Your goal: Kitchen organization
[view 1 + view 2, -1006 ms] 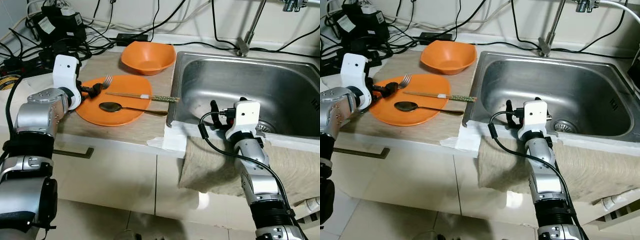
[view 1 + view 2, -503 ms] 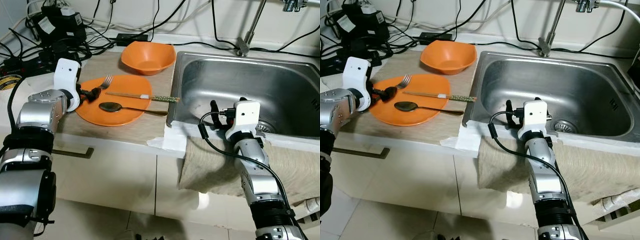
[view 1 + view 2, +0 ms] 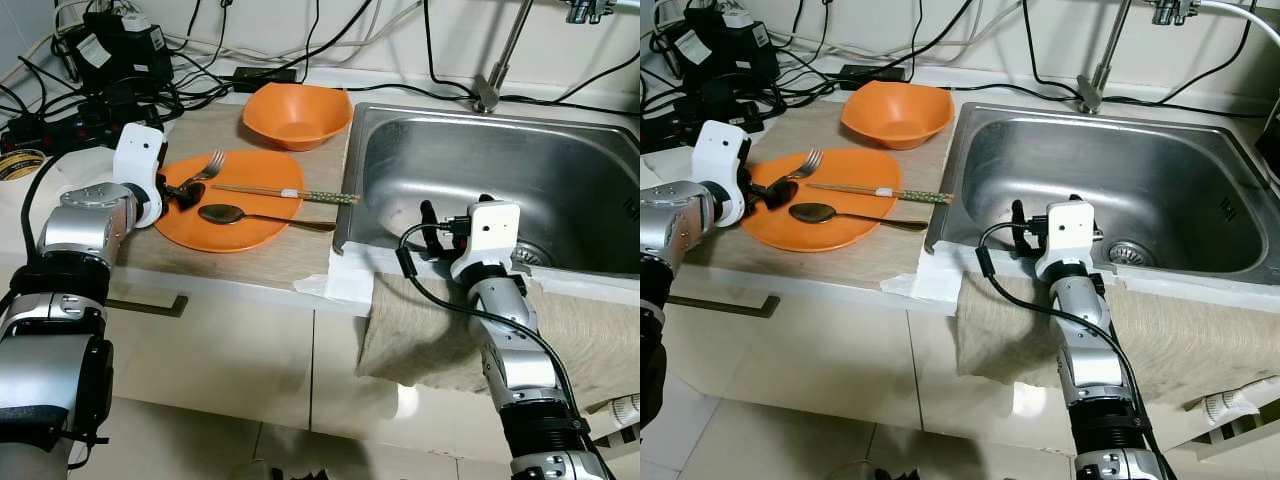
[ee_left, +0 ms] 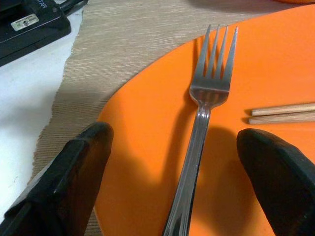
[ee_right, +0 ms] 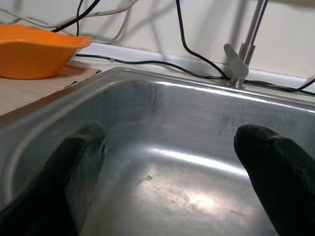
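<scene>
An orange plate (image 3: 240,228) lies on the counter mat, left of the sink. On it rest a silver fork (image 3: 206,167), a spoon (image 3: 222,213) and a pair of chopsticks (image 3: 285,193) reaching past its right rim. My left gripper (image 3: 180,192) is low at the plate's left edge, open, with the fork (image 4: 209,93) handle running between its fingers (image 4: 81,169). An orange bowl (image 3: 297,113) stands behind the plate. My right gripper (image 3: 432,225) hovers open at the front rim of the steel sink (image 3: 560,150), and nothing is between its fingers (image 5: 74,172).
Black cables and power bricks (image 3: 110,50) crowd the back left of the counter. The faucet (image 3: 497,70) rises behind the sink. A beige towel (image 3: 440,330) hangs over the counter front below my right arm. White paper (image 3: 340,275) lies at the sink's front left corner.
My left wrist has shifted slightly right and down toward the plate's edge. The fork stays on the plate. The right arm has not moved.
</scene>
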`<state>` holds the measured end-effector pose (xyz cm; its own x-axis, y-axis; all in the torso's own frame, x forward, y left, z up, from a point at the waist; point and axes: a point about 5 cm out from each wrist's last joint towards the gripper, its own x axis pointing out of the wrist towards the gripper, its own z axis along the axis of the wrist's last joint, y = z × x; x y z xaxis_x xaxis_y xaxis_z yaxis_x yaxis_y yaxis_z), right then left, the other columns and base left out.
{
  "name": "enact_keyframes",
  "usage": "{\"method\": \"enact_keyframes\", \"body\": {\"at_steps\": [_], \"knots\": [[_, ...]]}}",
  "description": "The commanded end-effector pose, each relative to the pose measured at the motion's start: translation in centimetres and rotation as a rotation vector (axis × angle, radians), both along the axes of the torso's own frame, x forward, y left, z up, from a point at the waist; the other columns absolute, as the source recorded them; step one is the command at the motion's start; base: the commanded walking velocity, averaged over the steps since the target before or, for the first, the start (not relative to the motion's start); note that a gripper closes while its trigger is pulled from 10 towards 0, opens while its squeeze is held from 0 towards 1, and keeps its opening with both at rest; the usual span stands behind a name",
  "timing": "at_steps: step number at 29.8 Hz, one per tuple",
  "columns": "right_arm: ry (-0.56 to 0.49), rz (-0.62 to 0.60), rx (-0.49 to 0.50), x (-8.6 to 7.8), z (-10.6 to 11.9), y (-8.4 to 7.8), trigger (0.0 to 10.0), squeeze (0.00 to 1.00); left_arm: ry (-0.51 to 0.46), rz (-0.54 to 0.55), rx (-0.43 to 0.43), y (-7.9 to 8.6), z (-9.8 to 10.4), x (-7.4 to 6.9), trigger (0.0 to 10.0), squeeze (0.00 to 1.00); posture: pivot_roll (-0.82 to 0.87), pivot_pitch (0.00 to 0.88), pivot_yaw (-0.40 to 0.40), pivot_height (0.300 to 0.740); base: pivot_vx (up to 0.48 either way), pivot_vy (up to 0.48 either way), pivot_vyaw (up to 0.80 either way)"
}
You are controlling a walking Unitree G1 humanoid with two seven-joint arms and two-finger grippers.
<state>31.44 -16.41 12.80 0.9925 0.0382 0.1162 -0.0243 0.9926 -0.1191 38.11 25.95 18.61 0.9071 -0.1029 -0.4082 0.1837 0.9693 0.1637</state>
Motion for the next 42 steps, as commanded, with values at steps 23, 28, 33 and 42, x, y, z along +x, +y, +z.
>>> {"method": "enact_keyframes", "body": {"at_steps": [23,28,33,42], "knots": [[0.054,0.122,0.013,-0.1,0.2,0.6,10.0,0.00,0.066,-0.076,0.082,-0.6,-1.3,-0.1,10.0,0.00,0.00,0.000,0.020,0.732,0.000,0.000,0.00],[0.057,0.307,-0.045,-0.2,2.6,-0.2,10.0,0.00,0.064,-0.077,0.091,-0.5,-1.3,-0.1,10.0,0.00,-0.01,0.000,0.023,0.732,0.000,0.000,0.00],[0.121,0.533,-0.126,-1.3,5.5,-2.2,10.0,0.00,0.060,-0.078,0.100,-0.5,-1.1,0.0,10.0,0.00,-0.01,0.000,0.026,0.732,0.000,0.000,0.00],[0.143,0.745,-0.135,-2.2,8.3,-1.6,10.0,0.00,0.052,-0.079,0.112,-0.6,-1.0,0.2,10.0,0.00,-0.02,0.000,0.024,0.732,0.000,0.000,0.00]]}}
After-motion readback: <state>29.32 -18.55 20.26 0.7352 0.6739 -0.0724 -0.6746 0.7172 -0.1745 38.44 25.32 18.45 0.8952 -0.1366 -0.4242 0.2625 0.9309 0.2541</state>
